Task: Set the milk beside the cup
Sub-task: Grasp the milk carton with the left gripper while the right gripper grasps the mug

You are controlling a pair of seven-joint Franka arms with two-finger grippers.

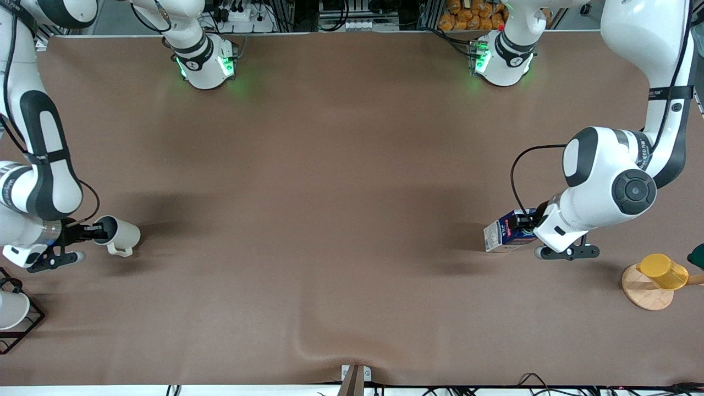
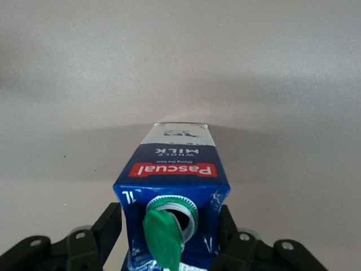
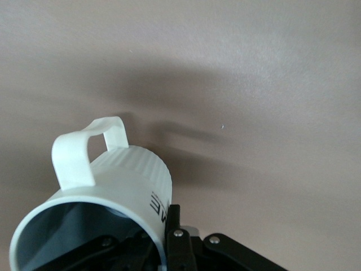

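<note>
My left gripper [image 1: 527,223] is closing on the gabled top of the milk [image 1: 505,234], a dark-blue carton standing upright on the table toward the left arm's end. In the left wrist view the black fingers [image 2: 110,226] are on both sides of the milk [image 2: 175,166] at my left gripper [image 2: 172,228], and its green cap hangs open. My right gripper [image 1: 89,231] is shut on the rim of the cup [image 1: 122,235], a cream-white mug held upright over the right arm's end. In the right wrist view my right gripper [image 3: 153,243] pinches the wall of the cup [image 3: 121,186].
A yellow cup [image 1: 663,270] hangs on a wooden stand with a round base near the left arm's end. A white cup [image 1: 11,309] sits in a black wire frame at the right arm's end. The brown cloth has a wrinkle [image 1: 330,346] near the front edge.
</note>
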